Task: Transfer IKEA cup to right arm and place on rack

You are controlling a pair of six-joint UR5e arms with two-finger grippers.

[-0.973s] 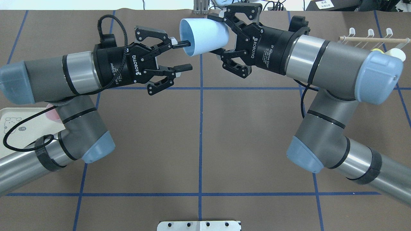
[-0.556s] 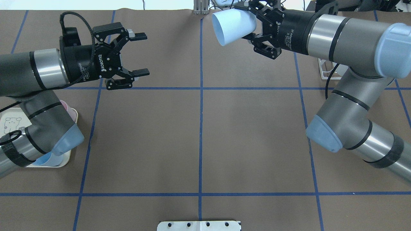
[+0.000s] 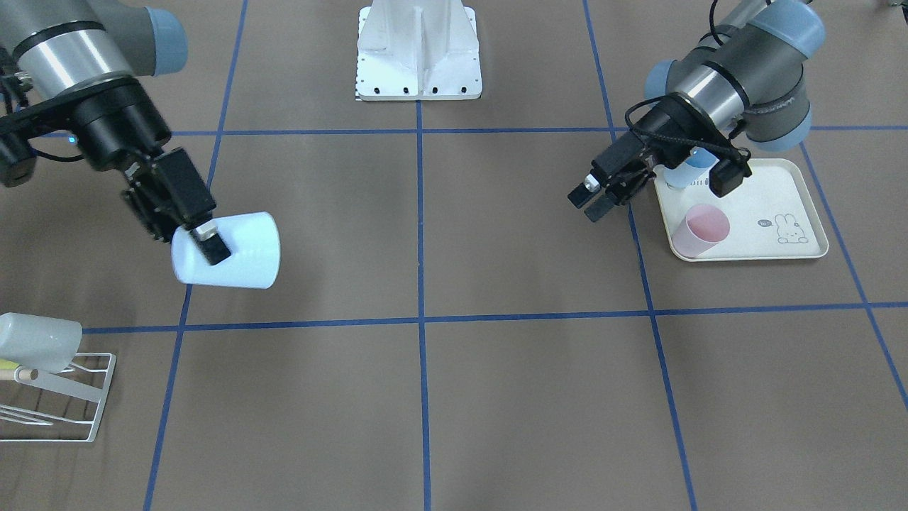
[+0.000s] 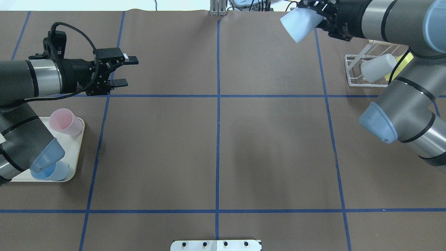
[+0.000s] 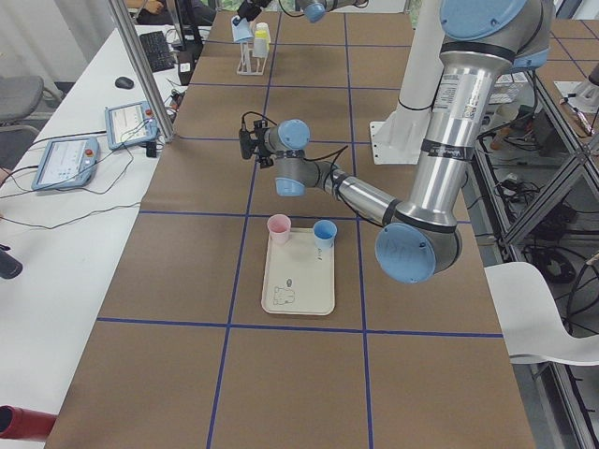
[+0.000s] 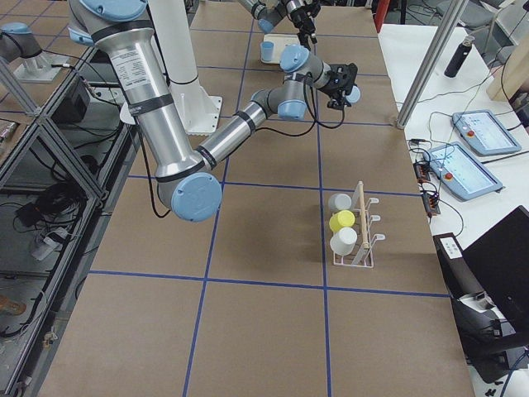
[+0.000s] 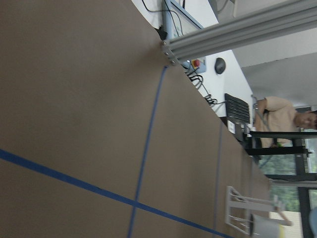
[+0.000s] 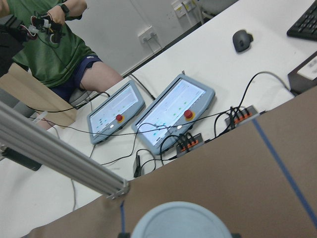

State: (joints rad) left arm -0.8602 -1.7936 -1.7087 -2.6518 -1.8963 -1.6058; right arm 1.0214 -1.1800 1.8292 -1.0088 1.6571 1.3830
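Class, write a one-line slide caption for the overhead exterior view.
Right gripper holds the pale blue cup near the rack; left gripper open and empty.

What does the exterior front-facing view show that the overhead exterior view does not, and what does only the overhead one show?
Only front-facing: the rabbit drawing on the cream tray, and a finger of the right gripper lying on the cup's outer wall.
Only overhead: the table at its far edge, with a metal post there.
Both: the pale blue cup in the right gripper, the open, empty left gripper, the pink cup on the tray, and the white wire rack.
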